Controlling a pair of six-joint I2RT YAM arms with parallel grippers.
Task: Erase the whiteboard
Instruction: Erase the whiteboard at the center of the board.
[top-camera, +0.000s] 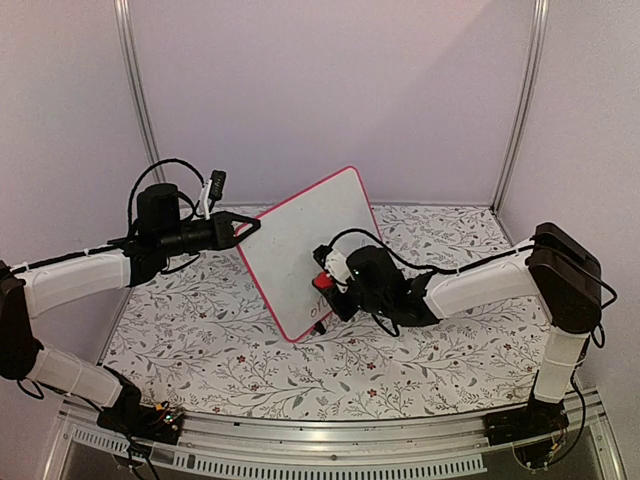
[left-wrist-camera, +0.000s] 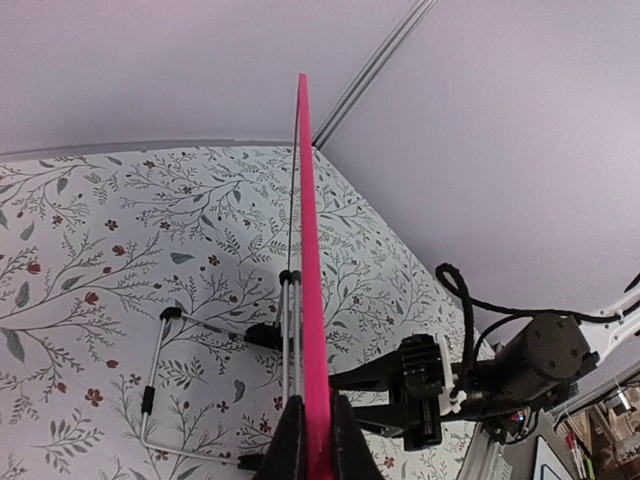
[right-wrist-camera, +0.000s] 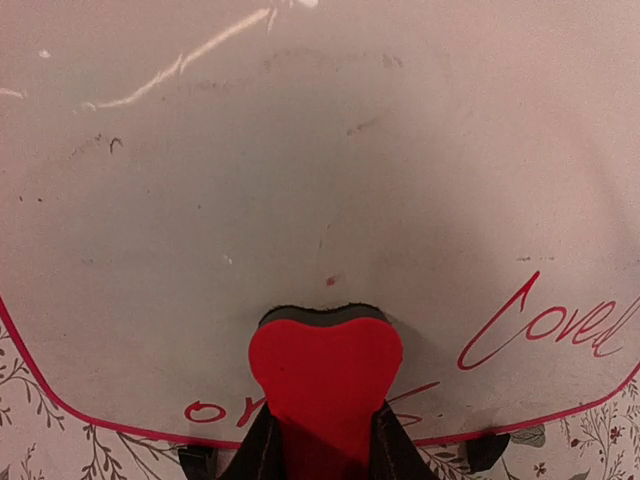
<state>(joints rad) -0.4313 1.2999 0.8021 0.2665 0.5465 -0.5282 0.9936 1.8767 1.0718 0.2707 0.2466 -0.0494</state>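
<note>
Work surface and enclosure. The table (top-camera: 200, 350) is covered by a pale cloth printed with grey sprigs and small red flowers. Plain pale walls (top-camera: 300, 80) close it in on three sides, with slim metal posts (top-camera: 135, 80) standing at the back corners. A ridged metal rail (top-camera: 320, 440) runs along the near edge and carries both arm bases.

Task object. The whiteboard (top-camera: 300, 250) stands raised and tilted near the middle of the table, toward the back. Its thin pink-red frame shows as a slanted rectangle from above, and one rounded corner is low over the cloth. In the left wrist view it appears edge-on as a single pink line, with a bent wire stand (left-wrist-camera: 155, 390) on the cloth just behind it. Most of the face is wiped to faint smears. Red handwriting (right-wrist-camera: 545, 325) remains along the lower edge, and small black feet (right-wrist-camera: 487, 450) project beneath the frame.

Tools. The left gripper (top-camera: 245, 228) reaches in from the left, its fingers pressed together on the board's frame, one on each face. The right gripper (top-camera: 325, 283) comes in from the right and pinches a red heart-shaped eraser (right-wrist-camera: 325, 370). The eraser's dark pad lies against the board's face just above the lower edge, between two runs of the red writing.
</note>
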